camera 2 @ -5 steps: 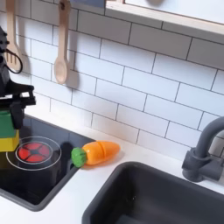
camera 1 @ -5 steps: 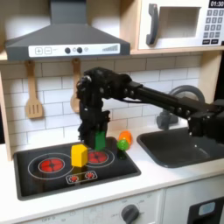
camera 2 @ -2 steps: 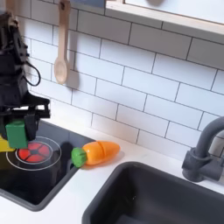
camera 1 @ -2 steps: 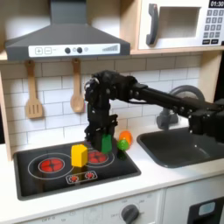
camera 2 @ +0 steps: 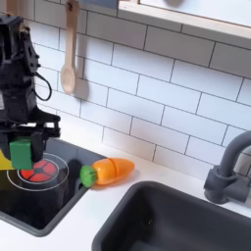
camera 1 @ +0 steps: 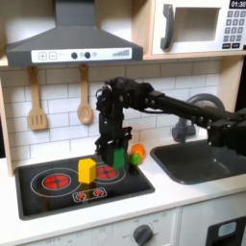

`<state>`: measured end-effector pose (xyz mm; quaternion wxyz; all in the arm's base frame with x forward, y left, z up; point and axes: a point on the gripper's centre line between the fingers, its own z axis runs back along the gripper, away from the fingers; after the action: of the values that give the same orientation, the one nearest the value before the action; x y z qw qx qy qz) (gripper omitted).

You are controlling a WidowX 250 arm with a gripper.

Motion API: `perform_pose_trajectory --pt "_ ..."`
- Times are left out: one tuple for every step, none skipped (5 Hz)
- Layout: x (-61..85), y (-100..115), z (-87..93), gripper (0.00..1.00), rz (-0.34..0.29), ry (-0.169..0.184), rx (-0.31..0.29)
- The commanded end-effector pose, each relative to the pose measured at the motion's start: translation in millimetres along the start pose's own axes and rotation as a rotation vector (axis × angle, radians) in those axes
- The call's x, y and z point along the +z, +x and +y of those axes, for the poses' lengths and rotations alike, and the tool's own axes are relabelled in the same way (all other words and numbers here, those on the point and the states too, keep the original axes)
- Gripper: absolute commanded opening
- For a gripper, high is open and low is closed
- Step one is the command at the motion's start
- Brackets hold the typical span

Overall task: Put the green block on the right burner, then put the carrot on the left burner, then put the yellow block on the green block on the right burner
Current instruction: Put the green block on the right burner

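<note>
While the black hob (camera 1: 72,187) fills the lower left of the first exterior view, the arm reaches in from the right. Its end effector (camera 1: 113,146) hangs above the right burner (camera 1: 104,173), clamped on the green block (camera 2: 20,153). The carrot (camera 2: 107,172) lies on the white table just beside the hob. The yellow block (camera 1: 86,171) stands between the burners.

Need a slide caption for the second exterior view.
The gripper over the right burner, green block in its jaws, carrot lying off the hob.
</note>
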<state>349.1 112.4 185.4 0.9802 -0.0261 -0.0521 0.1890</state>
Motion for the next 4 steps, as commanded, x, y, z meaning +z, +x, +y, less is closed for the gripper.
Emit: perform_pose_trajectory --pt "-5.9 -1.7 -1.1 0.00 0.049 0.042 -0.025" --pt "-21.1 -4.8 -1.0 0.00 0.121 0.064 -0.047" --pt "-26.2 -2.6 -0.9 0.00 0.126 0.066 -0.055" --pt "-28.6 -2.5 -2.5 0.00 0.132 0.067 -0.069"
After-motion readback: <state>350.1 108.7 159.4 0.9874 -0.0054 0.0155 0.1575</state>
